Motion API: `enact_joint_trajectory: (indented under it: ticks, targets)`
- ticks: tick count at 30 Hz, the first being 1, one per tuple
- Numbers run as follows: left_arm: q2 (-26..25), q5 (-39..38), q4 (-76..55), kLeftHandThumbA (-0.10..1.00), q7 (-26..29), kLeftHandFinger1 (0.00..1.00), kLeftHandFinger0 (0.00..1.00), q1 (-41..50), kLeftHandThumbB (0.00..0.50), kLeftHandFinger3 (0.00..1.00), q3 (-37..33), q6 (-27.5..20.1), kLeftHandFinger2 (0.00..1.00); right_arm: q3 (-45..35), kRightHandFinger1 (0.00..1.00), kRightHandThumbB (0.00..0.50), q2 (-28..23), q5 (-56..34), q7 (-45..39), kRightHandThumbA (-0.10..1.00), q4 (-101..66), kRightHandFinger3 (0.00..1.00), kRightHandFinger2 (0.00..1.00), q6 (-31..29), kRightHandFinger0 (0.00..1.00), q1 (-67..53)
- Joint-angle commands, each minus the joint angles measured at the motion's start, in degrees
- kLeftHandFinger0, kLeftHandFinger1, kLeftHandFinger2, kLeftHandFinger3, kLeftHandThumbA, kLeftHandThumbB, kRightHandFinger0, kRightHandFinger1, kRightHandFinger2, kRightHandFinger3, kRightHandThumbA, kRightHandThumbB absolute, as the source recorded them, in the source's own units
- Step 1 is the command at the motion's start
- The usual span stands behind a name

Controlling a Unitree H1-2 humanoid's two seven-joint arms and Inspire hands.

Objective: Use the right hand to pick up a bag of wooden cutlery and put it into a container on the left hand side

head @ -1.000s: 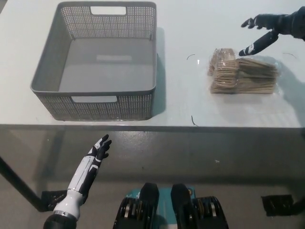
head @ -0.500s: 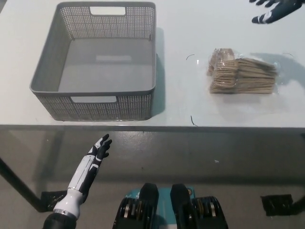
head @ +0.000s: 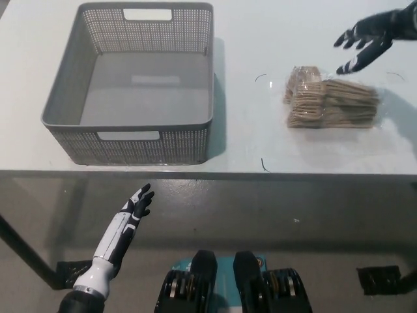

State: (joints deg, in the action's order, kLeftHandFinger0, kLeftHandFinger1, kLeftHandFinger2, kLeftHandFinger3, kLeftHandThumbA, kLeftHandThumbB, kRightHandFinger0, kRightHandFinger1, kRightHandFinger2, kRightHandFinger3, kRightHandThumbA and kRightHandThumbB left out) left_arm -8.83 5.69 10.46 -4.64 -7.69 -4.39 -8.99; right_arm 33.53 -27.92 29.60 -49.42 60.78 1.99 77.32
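Cutlery bag (head: 332,103) beside spread right hand (head: 366,38), seemingly untouched, basket (head: 156,147) well apart

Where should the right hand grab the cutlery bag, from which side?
Across the middle of the cutlery bag, from above: it lies flat, long axis left to right, so a grasp can span its narrower width. The right hand hovers open over its far right corner.

head cam | over near edge of table (head: 260,39) | steeply down | mid-range, single view
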Motion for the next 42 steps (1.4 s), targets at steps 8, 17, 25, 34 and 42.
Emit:
enact_joint_trajectory:
  ticks: [8, 17, 25, 34, 42]
  targets:
    - [-0.9, -0.1, -0.8, 1.00, -0.4, 1.00, 1.00, -1.8, 0.205, 1.00, 0.5, -0.4, 1.00, 3.7, 1.00, 0.500, 4.0, 5.0, 8.7, 0.59, 6.2, 1.00, 1.00, -5.0, 1.00, 1.2]
    - [-0.7, -0.5, -0.4, 1.00, -0.8, 1.00, 1.00, -2.2, 0.224, 1.00, 0.4, -0.8, 1.00, 3.8, 1.00, 0.500, 5.1, 5.1, 9.5, 0.55, 10.0, 1.00, 1.00, -6.5, 1.00, 1.1]
    - [-0.9, -0.5, 0.5, 1.00, -0.8, 1.00, 1.00, -3.3, 0.232, 1.00, 0.6, -1.6, 1.00, 4.7, 1.00, 0.500, 5.1, 6.5, 9.8, 0.50, 13.1, 1.00, 1.00, -7.0, 1.00, 2.1]
    - [-1.2, -0.8, 1.0, 1.00, -1.6, 1.00, 1.00, -4.3, 0.253, 1.00, 0.9, -1.8, 1.00, 7.6, 1.00, 0.500, 2.3, 9.1, 8.6, 0.55, 13.0, 1.00, 1.00, -8.4, 1.00, 1.7]
    - [-1.2, -0.9, 2.2, 1.00, -1.9, 1.00, 1.00, -5.2, 0.265, 1.00, 0.9, -2.4, 1.00, 7.2, 1.00, 0.500, 2.6, 8.2, 8.9, 0.56, 15.7, 1.00, 1.00, -9.3, 1.00, 0.1]
